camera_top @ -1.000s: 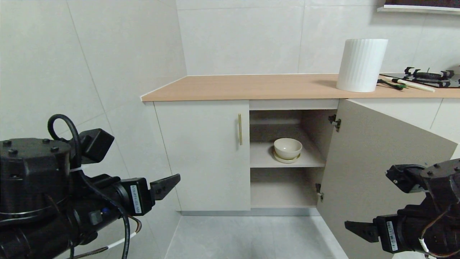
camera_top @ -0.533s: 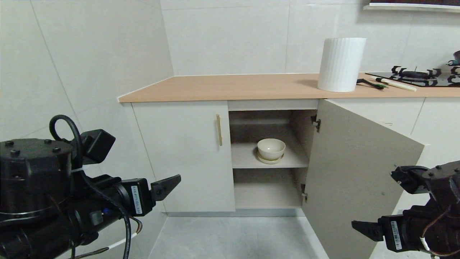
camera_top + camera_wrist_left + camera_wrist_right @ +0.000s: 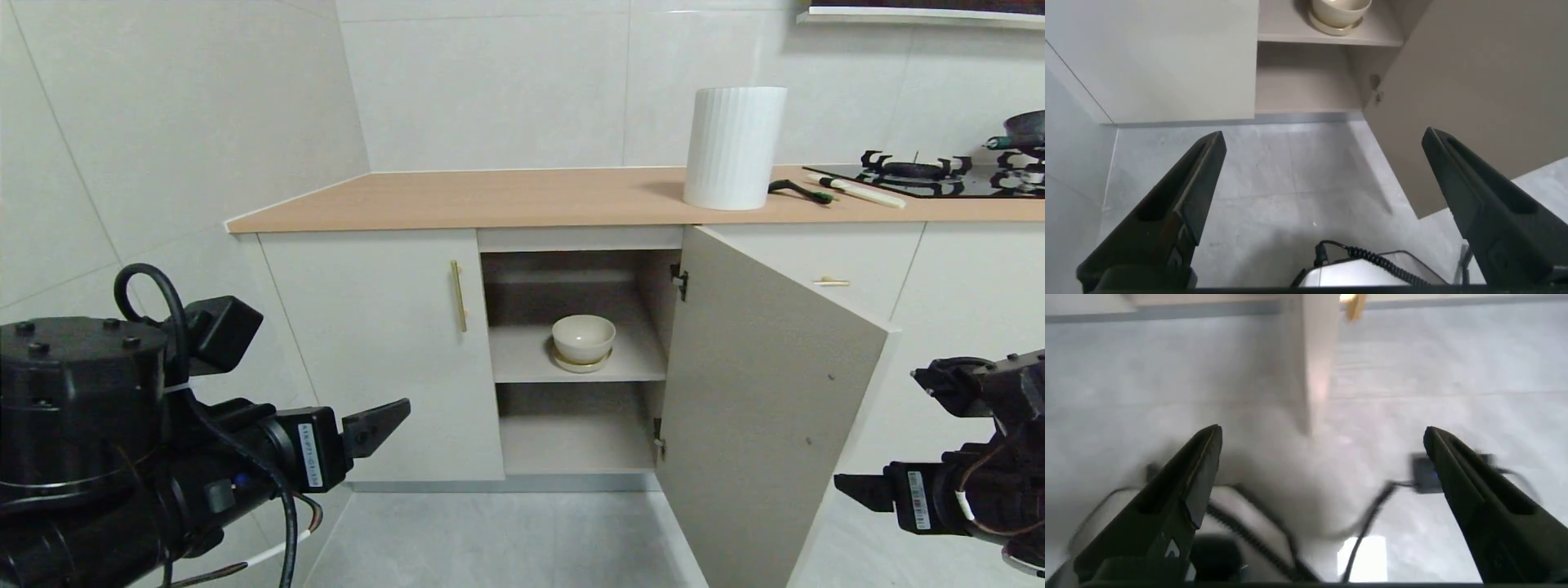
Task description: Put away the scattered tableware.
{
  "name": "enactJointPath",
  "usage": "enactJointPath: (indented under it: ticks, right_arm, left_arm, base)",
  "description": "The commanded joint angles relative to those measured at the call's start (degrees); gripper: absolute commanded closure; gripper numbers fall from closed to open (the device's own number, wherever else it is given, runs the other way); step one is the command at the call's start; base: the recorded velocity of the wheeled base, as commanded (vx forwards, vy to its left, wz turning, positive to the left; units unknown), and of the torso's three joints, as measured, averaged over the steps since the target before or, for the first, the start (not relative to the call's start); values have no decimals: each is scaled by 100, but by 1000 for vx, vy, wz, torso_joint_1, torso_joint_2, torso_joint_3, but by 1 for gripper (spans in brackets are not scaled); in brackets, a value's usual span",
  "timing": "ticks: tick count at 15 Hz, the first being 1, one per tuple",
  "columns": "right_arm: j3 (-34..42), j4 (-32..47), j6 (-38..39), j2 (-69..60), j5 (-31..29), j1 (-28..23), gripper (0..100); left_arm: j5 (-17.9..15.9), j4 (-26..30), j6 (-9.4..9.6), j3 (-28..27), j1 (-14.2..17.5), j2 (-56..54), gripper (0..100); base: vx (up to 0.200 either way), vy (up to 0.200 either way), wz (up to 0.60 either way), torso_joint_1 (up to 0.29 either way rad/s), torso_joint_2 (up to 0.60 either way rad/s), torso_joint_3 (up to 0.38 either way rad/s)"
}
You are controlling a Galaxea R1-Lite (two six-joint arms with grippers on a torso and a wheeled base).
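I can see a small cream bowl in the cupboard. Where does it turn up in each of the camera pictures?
Head view: the bowl sits on a saucer on the upper shelf, left of the open door.
Left wrist view: the bowl is on the same shelf, beside the door.
Right wrist view: floor, and what looks like the door's edge.
Shared landmark: the open door.

You see a matt, wood-grain worktop above smooth, matt cabinet doors. The handle, at nine o'clock from the bowl, looks like brass-toned metal. The bowl is glossy cream ceramic, and the white canister is ribbed and matt.
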Motion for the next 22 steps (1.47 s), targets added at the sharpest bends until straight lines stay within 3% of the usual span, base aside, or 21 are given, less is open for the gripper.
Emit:
enactJointPath:
  ticks: [1, 6, 10, 15, 19, 22]
  right_arm:
    - [-76, -4, -117, 184, -60, -614, 0]
    - [-418, -303, -170, 790, -34, -1642, 0]
    - [-445, -1700, 200, 1784, 1, -2002, 0]
    - [-436, -2254, 815, 2205, 63, -1730, 0]
    - [-515, -2263, 911, 2337, 221, -1150, 0]
    - [-867, -2272, 841, 2812, 502, -535, 0]
  left_arm:
    - [3, -8, -1, 0, -4, 11, 0]
    - [3, -8, 26, 0, -4, 11, 0]
    - [3, -8, 26, 0, -4, 29, 0]
    - [3, -8, 26, -9, -4, 11, 0]
    - [3, -26, 35, -26, -4, -24, 0]
    - [3, -8, 193, -35, -4, -15, 0]
  base:
    - [0, 0, 0, 0, 0, 0]
    - [0, 0, 0, 0, 0, 0]
    - [0, 0, 0, 0, 0, 0]
    - [0, 0, 0, 0, 0, 0]
    - [0, 0, 0, 0, 0, 0]
    - [0, 0, 0, 0, 0, 0]
